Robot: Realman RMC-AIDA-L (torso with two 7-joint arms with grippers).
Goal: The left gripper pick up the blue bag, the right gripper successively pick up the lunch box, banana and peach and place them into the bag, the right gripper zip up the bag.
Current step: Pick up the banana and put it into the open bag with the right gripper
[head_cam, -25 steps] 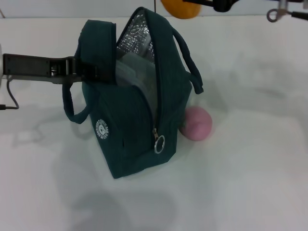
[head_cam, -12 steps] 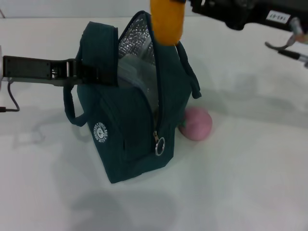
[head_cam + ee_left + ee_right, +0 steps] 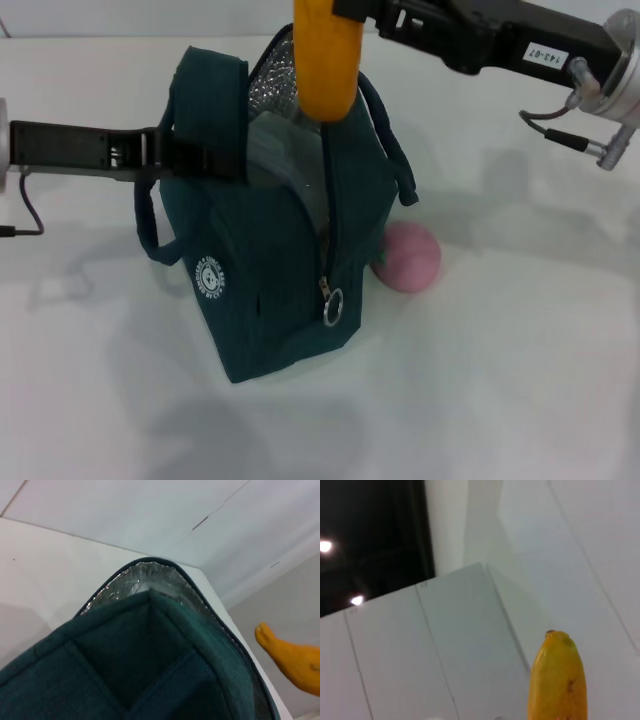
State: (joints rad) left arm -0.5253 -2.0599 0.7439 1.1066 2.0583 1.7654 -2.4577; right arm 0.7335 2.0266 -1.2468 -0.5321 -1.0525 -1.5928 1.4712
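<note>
Step in hand: item 2 of 3, banana (image 3: 327, 58) going into the blue bag (image 3: 270, 250); judged roughly mid-task, peach and zip not yet done
Left gripper (image 3: 205, 157): reaches in from the robot's left, pinched on the near-left rim of the bag and holding the mouth spread; foil lining shows in the head view and in the left wrist view
Right gripper (image 3: 355, 8): at the top edge of the head view, arm coming from the robot's right; clamped on the middle of the banana, which hangs near vertical
Banana position: lower end hangs over the open mouth, level with the right-hand rim and the far handle (image 3: 392, 150); whether it touches the rim, cannot tell
Lunch box (image 3: 275, 150): pale clear shape inside the bag, under the lining
Peach (image 3: 407, 257): on the table (image 3: 520, 350), just beside the bag's right lower side, apparently touching it
Zipper pull (image 3: 333, 306): ring hangs low on the front seam, zip open
How to do it well: shift the tip toward the centre of the opening before lowering, clear of rim and handle; lower it onto or beside the lunch box, then let go; left hold should not slacken
Risk: tip snagging the rim and folding the mouth shut
</note>
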